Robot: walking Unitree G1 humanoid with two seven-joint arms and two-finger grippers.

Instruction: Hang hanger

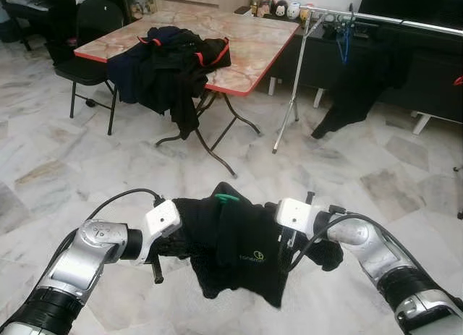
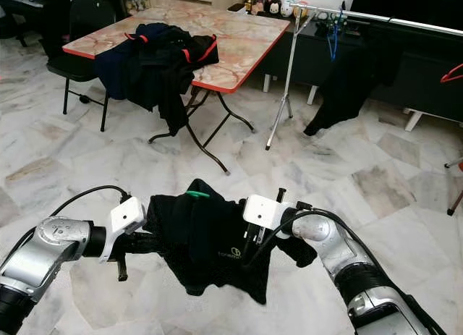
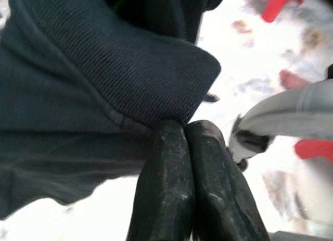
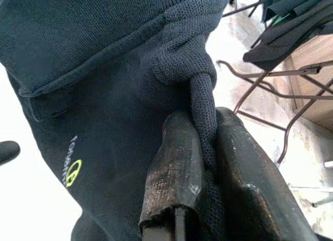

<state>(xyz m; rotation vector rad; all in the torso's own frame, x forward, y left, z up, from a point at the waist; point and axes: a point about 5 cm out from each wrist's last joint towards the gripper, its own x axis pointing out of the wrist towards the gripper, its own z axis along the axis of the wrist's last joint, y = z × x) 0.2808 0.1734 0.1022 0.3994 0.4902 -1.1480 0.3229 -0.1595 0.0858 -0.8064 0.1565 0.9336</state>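
1. Two grippers hold one black garment (image 1: 235,248) up in front of the robot. The left gripper (image 3: 184,129) has its jaws pressed together on a fold of the cloth. The right gripper (image 4: 203,147) has its jaws clamped on a twisted bit of the same cloth.
2. A green hanger (image 1: 226,199) pokes out at the top of the garment, between the two grippers. Most of it hides inside the cloth.
3. The garment hangs loose and low over the marble floor (image 1: 87,168). It does not look like it touches the floor.
4. What could go wrong: each grip is only on a small pinch of soft cloth. The cloth could slide out if the arms pull apart. Then the hanger could tip and fall out.
5. The hook is small and partly hidden. It could miss the bar if the robot cannot see it well.
6. Ahead, the floor is open for walking.
7. Farther on the left stands a folding surface (image 1: 253,53) with a pile of dark clothes (image 1: 170,64) on it. Its thin legs stick out, and a black chair (image 1: 90,45) stands beside it.
8. Farther on the right is the clothes rack (image 1: 347,18), with a dark garment (image 1: 358,82) already hanging on it. The rack's leg (image 1: 289,96) slants toward the floor, so the robot could bump it.
9. There looks to be free bar beside the hanging garment.
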